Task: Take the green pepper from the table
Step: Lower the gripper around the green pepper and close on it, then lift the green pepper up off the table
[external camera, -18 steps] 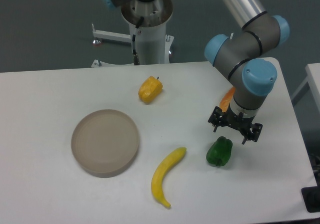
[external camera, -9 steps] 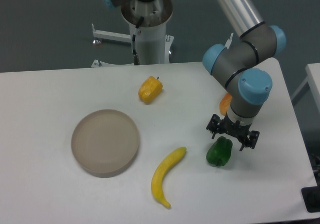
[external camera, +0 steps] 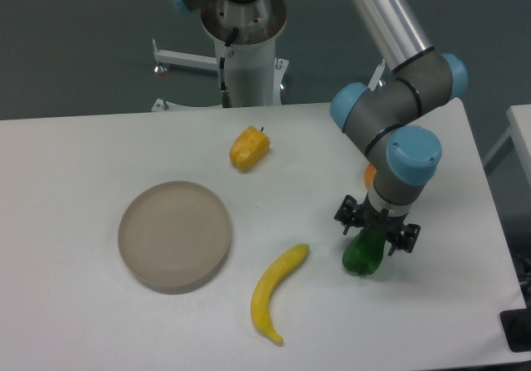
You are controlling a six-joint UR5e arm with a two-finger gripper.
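The gripper (external camera: 376,228) sat right over the green pepper (external camera: 362,255), its fingers spread wide apart. The pepper lay on the table (external camera: 75,305), at three o'clock from the banana (external camera: 276,291).

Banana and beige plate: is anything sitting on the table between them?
No. In the camera view, only bare white table separates the banana from the plate.

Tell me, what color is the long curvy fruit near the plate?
Yellow. The banana shows clearly in the fixed camera view.
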